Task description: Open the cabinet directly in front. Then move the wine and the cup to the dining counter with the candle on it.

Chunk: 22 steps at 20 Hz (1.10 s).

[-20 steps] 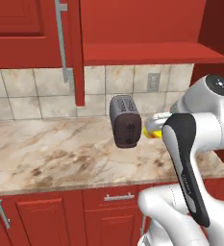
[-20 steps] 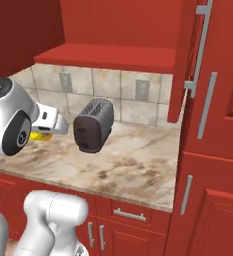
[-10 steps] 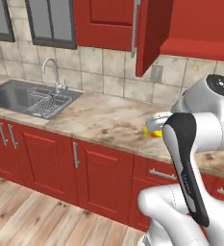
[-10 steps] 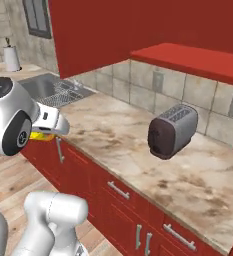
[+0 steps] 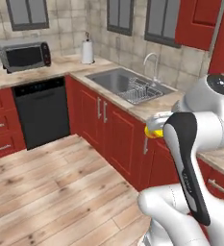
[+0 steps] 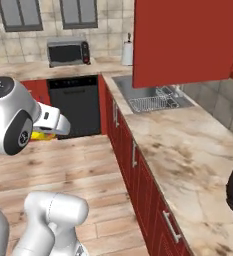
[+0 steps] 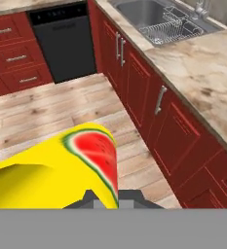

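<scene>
You have the yellow cup clamped in the closed gripper, lying on its side across the hand above the wood floor, left of the sink, with no dining counter ahead yet.
</scene>
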Tool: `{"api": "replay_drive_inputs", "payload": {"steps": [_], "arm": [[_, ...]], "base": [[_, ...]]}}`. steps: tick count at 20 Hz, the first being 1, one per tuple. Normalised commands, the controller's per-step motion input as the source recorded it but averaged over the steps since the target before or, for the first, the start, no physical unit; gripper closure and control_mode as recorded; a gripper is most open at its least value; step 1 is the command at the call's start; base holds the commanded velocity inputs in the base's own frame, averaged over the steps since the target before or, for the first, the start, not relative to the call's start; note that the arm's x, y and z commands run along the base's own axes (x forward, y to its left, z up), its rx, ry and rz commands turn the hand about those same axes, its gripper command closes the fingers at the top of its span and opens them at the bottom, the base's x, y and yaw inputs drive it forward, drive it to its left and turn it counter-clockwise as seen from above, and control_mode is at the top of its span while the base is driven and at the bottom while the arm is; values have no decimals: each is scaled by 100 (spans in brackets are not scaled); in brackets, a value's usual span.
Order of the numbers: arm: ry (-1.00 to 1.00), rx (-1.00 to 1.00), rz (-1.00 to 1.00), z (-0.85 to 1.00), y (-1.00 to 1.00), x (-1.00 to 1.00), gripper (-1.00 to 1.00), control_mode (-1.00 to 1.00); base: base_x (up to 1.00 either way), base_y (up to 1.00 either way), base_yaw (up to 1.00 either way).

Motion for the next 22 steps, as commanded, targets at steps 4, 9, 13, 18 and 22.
{"api": "replay_drive_inputs", "payload": {"steps": [4, 9, 13, 18, 22], "arm": [[0, 0, 0, 0, 0, 0, 100, 100], [0, 0, 0, 0, 0, 0, 100, 100], [0, 0, 0, 0, 0, 0, 100, 100], [0, 0, 0, 0, 0, 0, 100, 100], [0, 0, 0, 0, 0, 0, 100, 100]], "base": [[-24, 47, 73], [-23, 64, 62], [-14, 75, 44], [13, 57, 7], [100, 13, -11]]}}
